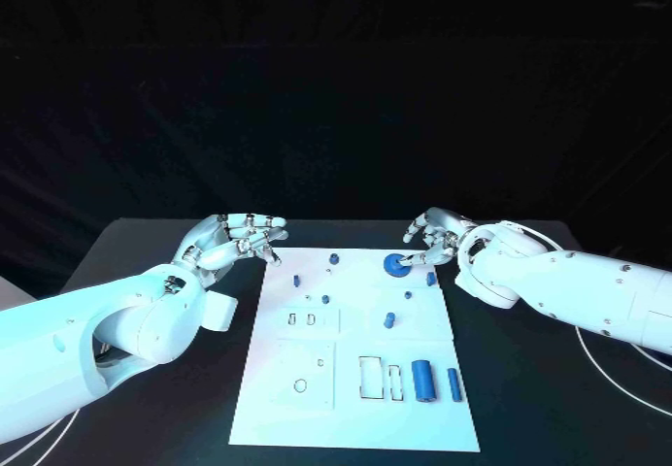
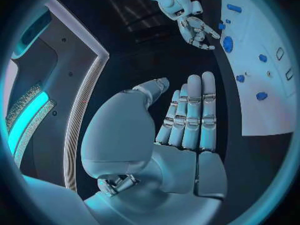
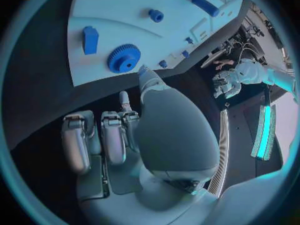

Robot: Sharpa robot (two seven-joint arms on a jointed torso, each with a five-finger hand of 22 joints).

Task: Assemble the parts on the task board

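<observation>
Right hand (image 1: 437,242) hangs over the white board's (image 1: 357,408) far right corner, fingers loosely curled, holding nothing, fingertips just by the blue gear (image 1: 398,264). Left hand (image 1: 235,241) is empty, fingers apart, off the far left corner. A blue cylinder (image 1: 421,380) lies near the board's near right corner.

Black table (image 1: 532,388) under bluish light, backed by a dark curtain (image 1: 336,107) hanging in folds. Beside the table, a dark panel (image 2: 56,85) edged with a pale ribbed strip and a glowing cyan light bar (image 3: 265,132).
</observation>
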